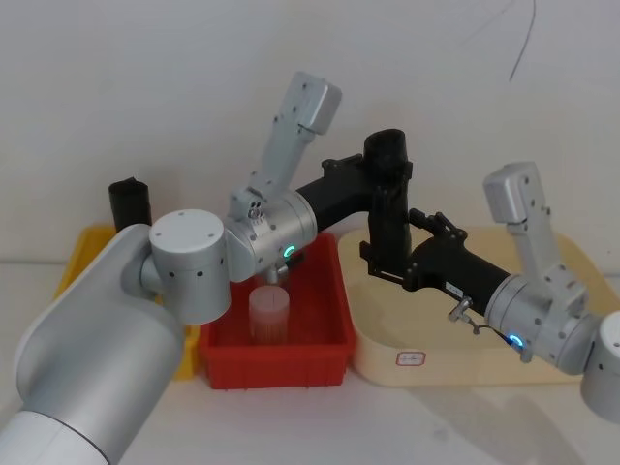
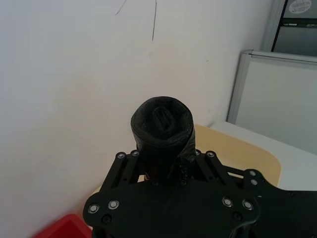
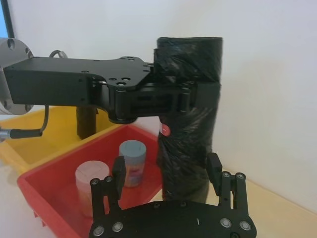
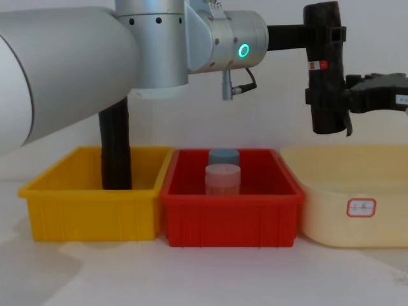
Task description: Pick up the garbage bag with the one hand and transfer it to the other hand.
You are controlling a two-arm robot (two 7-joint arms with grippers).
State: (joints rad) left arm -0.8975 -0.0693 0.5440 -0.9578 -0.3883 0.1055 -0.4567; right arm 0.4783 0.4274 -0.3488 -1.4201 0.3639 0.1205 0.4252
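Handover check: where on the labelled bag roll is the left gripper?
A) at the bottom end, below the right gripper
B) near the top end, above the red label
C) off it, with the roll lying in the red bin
B: the left gripper is shut on the upright bag roll near its top, above the red label, and the right gripper sits open around the lower part.

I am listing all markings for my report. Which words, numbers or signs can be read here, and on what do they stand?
Nothing can be read with certainty.
Small red-and-white label on the black rolled plastic garbage bag: too small to read.
White red-framed sticker on the cream plastic tray: blurred, unreadable.
Round sticker on the grey cabinet: too small.
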